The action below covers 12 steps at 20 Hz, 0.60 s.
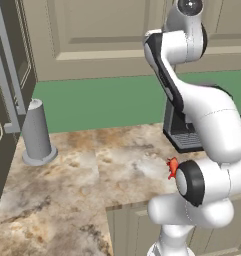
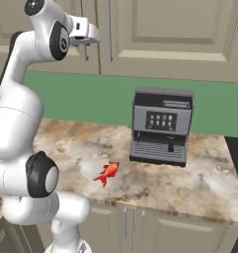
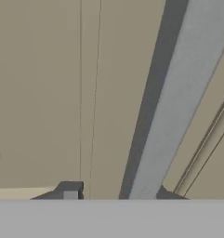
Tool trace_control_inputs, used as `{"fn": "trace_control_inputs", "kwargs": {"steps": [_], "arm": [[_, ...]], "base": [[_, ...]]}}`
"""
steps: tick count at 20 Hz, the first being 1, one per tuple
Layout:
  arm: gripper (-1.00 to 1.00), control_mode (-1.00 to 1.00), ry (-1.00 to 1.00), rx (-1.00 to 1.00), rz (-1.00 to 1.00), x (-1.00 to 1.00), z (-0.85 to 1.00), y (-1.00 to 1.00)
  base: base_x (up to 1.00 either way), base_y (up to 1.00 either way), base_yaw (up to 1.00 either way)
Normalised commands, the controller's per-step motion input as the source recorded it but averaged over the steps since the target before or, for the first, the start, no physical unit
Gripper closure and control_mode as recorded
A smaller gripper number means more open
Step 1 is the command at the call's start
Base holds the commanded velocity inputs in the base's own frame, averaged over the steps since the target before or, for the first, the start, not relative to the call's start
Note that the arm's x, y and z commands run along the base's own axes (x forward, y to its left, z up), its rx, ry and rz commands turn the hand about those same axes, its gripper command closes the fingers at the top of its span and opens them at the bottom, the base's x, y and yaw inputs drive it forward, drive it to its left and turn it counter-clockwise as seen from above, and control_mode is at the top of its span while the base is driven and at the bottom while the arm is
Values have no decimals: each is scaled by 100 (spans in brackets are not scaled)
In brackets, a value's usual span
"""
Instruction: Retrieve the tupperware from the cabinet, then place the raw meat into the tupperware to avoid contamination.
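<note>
Left base view: the raw meat (image 1: 172,167) lies on the counter (image 1: 82,175) beside the arm's dark joint.

Right base view: the gripper (image 2: 84,49) is raised at the cabinet (image 2: 165,34), far above the meat, up and to the left of the coffee machine (image 2: 161,126).

Hand view: the fingertips (image 3: 69,190) flank the cabinet's grey handle (image 3: 178,102); whether they clench it I cannot tell.

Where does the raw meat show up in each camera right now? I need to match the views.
Left base view: the raw meat peeks out at right of centre, on the counter, partly behind the arm's dark joint.
Right base view: it lies in full sight, left of centre, near the counter's front edge.
Hand view: not in it; this camera faces the cabinet door and its handle.
Shared landmark: the coffee machine, just behind the meat in both base views.
</note>
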Motion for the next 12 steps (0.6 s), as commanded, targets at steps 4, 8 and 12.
{"fn": "trace_control_inputs", "kwargs": {"steps": [4,8,12], "arm": [[100,-100,1,2,-8,-34,-5,1],[100,-100,1,2,-10,-65,0,15],[100,-100,0,3,-8,-82,0,31]], "base": [[0,0,0],[0,0,0],[0,0,0]]}}
